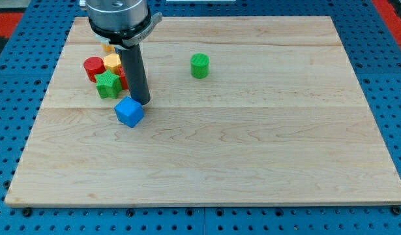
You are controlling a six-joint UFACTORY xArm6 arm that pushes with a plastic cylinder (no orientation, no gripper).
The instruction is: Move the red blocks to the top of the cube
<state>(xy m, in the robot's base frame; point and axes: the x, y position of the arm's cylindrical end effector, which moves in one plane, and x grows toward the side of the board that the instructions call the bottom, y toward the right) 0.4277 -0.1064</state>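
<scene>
A blue cube (129, 112) lies on the wooden board at the view's left. My tip (141, 102) stands just above and right of the cube, touching or nearly touching its top right corner. A red cylinder (93, 68) lies up and left of the cube. A second red block (122, 79) is mostly hidden behind the rod, right of a green star block (108, 84). A yellow block (112, 63) sits between the red ones, and another yellow block (107, 47) peeks out under the arm above it.
A green cylinder (199, 66) stands alone near the board's top middle. The wooden board (252, 143) rests on a blue perforated table (11, 78). The arm's body (118, 16) hangs over the board's top left.
</scene>
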